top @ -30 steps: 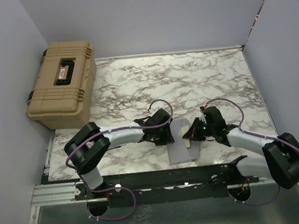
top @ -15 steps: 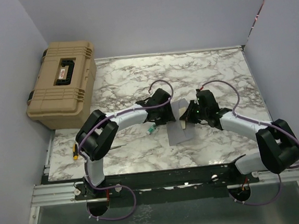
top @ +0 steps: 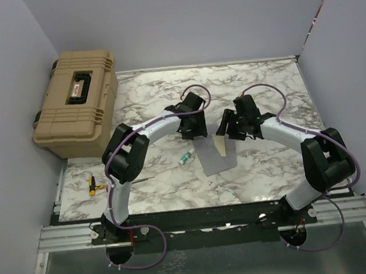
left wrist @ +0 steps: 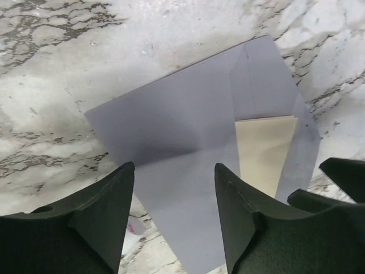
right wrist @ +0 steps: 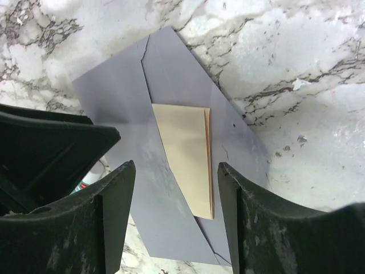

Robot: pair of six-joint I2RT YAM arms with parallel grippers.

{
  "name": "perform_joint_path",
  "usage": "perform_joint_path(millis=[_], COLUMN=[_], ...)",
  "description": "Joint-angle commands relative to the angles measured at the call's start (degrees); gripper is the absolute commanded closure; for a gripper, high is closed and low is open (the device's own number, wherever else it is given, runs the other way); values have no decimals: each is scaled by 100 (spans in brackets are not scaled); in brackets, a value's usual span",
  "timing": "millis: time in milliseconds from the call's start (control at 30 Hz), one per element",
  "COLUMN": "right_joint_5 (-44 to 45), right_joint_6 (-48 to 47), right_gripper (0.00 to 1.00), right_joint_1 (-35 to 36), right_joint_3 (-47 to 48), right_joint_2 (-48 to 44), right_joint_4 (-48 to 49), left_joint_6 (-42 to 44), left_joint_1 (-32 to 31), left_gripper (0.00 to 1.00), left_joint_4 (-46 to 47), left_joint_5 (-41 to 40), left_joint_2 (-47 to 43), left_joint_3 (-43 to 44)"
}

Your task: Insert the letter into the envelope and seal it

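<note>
Grey-lilac envelope [left wrist: 171, 125] lies flat beneath the left gripper [left wrist: 174, 171] and right gripper [right wrist: 175, 165], both wide open, empty; protruding peach letter [right wrist: 185, 154] sits nearer the right.

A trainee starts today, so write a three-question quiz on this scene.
1. True or false: the letter lies apart from the envelope, not touching it.
2. What does the left hand hold? A the letter; B the envelope; C nothing.
3. Fill in: the tan hard case stands at the ___ edge of the marble table.
Key: 1 false; 2 C; 3 left.
</note>
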Motion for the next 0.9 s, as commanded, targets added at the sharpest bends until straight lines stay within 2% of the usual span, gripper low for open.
perform_joint_path(millis=[0, 200, 333, 467, 600, 767, 867], right_joint_5=[261, 85, 12, -21, -231, -388, -637], right_joint_6=[-148, -60, -24, -78, -86, -216, -240], right_gripper=[37, 42, 43, 42, 43, 45, 46], right_joint_1=[-36, -36, -33, -49, -42, -46, -55], right_joint_3=[436, 452, 548, 634, 752, 973, 940], right_joint_2=[374, 654, 845, 895, 1068, 1288, 1270], right_joint_4=[-732, -589, -691, -762, -737, -688, -443], left_joint_6=[547, 593, 423, 197, -59, -175, -187], left_joint_1=[27, 90, 133, 139, 139, 137, 142], left_gripper=[38, 31, 30, 33, 37, 48, 50], left_joint_4=[-690, -1125, -1164, -1075, -677, -635, -635], left_joint_5=[-253, -601, -456, -356, 181, 437, 449], left_joint_2=[130, 222, 345, 451, 517, 782, 927], left_joint_3=[468, 539, 422, 328, 197, 532, 818])
